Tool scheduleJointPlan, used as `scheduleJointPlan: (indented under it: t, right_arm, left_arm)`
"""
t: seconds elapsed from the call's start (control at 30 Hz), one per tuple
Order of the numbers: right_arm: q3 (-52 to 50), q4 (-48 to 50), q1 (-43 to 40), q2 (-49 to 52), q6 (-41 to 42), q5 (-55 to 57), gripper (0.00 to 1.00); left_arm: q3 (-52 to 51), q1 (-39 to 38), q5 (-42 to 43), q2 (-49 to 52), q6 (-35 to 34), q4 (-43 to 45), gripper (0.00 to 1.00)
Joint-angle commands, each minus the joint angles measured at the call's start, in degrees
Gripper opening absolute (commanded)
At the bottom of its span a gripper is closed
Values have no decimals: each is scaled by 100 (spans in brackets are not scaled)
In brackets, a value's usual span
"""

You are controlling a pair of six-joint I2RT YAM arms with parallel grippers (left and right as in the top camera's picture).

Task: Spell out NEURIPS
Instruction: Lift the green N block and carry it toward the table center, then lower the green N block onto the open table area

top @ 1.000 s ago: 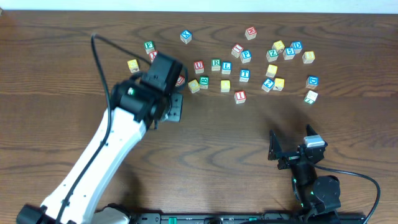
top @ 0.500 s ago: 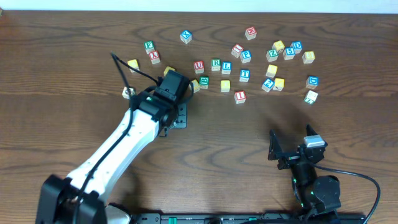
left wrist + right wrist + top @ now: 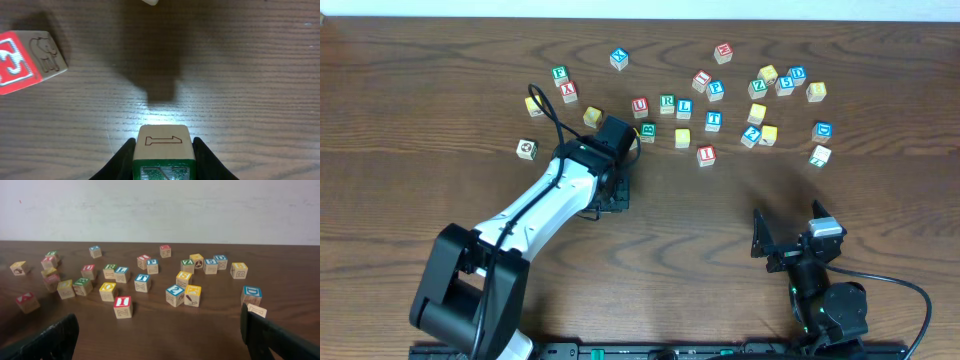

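Observation:
My left gripper is shut on a green-faced letter block whose face looks like an N. It holds the block low over bare wood, and in the overhead view the gripper is just in front of the letter cluster. The scattered blocks include a red U, green R, blue P, red I and blue S. My right gripper is open and empty at the front right. The red I lies ahead of it.
A red block with an elephant side lies left of my left gripper. A white block sits alone at the left. More blocks spread along the back right. Dark wood table runs in front of the blocks.
My left arm has swung right and toward the front with its block. The white block at the left is now uncovered. The right arm has not moved.

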Motion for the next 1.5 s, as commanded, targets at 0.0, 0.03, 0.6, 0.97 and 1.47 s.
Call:
scheduleJointPlan:
  t: [0.0, 0.03, 0.6, 0.97, 1.47]
  right_arm:
    - [-7, -22, -44, -22, -33, -9, 99]
    - [-7, -22, -44, -22, -33, -9, 99]
    - [-7, -22, -44, -22, -33, -9, 99]
    - [-7, -22, -44, -22, -33, -9, 99]
    - [-7, -24, -44, -22, -31, -9, 99]
  left_arm:
    - [-46, -13, 35, 107, -46, 48, 7]
    - [-48, -13, 35, 109, -46, 70, 7]
    - [-127, -13, 35, 109, -48, 155, 7]
    - [-319, -13, 37, 109, -48, 328, 8]
    - [-391, -13, 37, 109, -48, 409, 7]
